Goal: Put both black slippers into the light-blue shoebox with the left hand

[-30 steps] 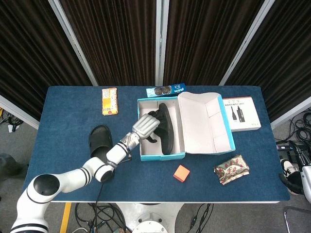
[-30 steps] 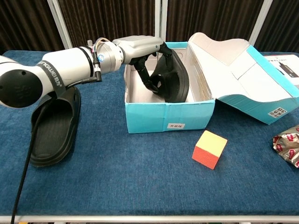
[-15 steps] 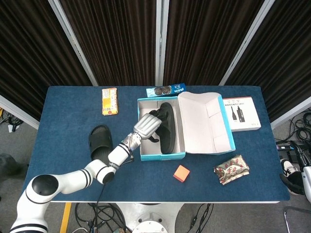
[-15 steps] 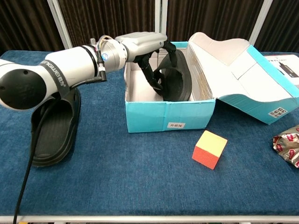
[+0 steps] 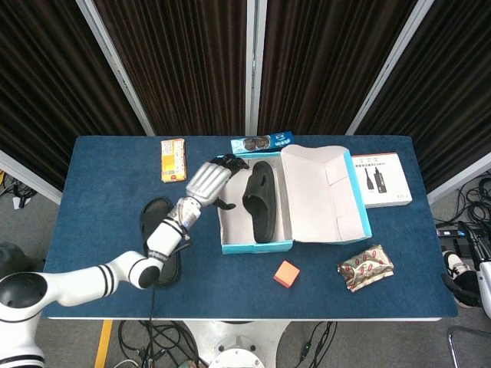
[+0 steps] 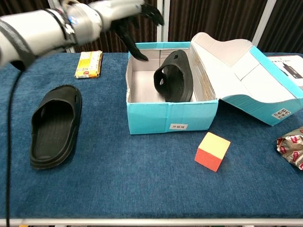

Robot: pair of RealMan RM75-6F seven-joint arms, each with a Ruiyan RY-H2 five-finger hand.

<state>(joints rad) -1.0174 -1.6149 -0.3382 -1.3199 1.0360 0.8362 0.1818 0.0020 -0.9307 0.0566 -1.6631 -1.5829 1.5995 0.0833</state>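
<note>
One black slipper (image 5: 259,201) leans on its side inside the light-blue shoebox (image 5: 257,247), against the right wall; the chest view shows this slipper (image 6: 174,76) propped up in the shoebox (image 6: 170,116). The second black slipper (image 6: 54,124) lies flat on the table left of the box; in the head view my left forearm partly covers that slipper (image 5: 156,218). My left hand (image 5: 207,182) hovers over the box's left rim with fingers spread, holding nothing. In the chest view the left hand (image 6: 129,13) is raised above the box's back left corner. My right hand is at the right edge of the head view.
An orange cube (image 6: 212,151) sits in front of the box. A yellow snack pack (image 5: 173,159) and a blue packet (image 5: 262,142) lie at the back. The box lid (image 5: 322,192) hangs open to the right, near a white carton (image 5: 381,179) and a foil wrapper (image 5: 365,267).
My left hand let go of the slipper in the box, rose out of it and moved left. The slipper stays leaning inside the box.
</note>
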